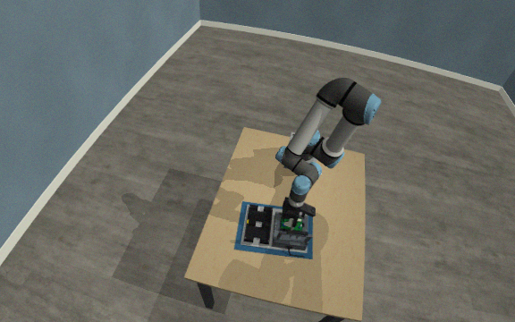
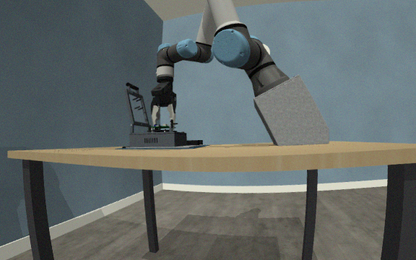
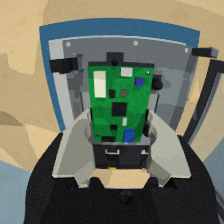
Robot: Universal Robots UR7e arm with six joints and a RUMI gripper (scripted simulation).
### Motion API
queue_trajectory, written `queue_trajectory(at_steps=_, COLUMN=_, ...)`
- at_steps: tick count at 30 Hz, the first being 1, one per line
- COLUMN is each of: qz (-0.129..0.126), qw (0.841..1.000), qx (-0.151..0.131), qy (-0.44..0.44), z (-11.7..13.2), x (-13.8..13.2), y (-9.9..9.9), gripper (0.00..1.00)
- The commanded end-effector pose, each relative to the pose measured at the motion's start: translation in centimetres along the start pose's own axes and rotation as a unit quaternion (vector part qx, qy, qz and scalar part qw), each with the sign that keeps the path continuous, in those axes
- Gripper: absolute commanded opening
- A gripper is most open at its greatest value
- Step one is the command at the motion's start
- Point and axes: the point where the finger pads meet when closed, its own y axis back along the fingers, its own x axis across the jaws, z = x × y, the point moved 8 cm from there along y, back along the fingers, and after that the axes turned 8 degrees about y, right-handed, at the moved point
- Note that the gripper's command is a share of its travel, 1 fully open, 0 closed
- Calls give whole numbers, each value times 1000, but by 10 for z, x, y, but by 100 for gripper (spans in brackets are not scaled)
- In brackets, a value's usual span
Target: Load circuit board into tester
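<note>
The circuit board (image 1: 299, 226) (image 2: 165, 127) (image 3: 120, 92) is green, component side up and about level, over the grey tester (image 2: 157, 140) (image 3: 172, 55). My gripper (image 1: 291, 224) (image 2: 163, 124) (image 3: 118, 109) points down and is shut on the board's long edges, near its lower end in the wrist view. A large white connector (image 3: 100, 84) sits at the board's upper left there. One round black post (image 3: 157, 82) stands right of the board, another (image 3: 114, 61) at its top edge. The lid (image 2: 130, 107) (image 3: 204, 100) stands open. The board hides the pins; whether it is seated I cannot tell.
The black tray (image 1: 264, 233) with several white pieces lies beside the tester on a blue mat (image 1: 244, 247) (image 3: 125, 25). A black block (image 3: 65, 65) is at the tester's upper left in the wrist view. The raised lid is close to my fingers.
</note>
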Motion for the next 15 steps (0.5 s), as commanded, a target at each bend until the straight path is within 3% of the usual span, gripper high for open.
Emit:
queue_trajectory(at_steps=1, qz=0, qw=1000, qx=0, qy=0, z=0, x=0, y=-1, gripper=39)
queue_trajectory(at_steps=15, qz=0, qw=1000, qx=0, qy=0, z=0, x=0, y=-2, gripper=39)
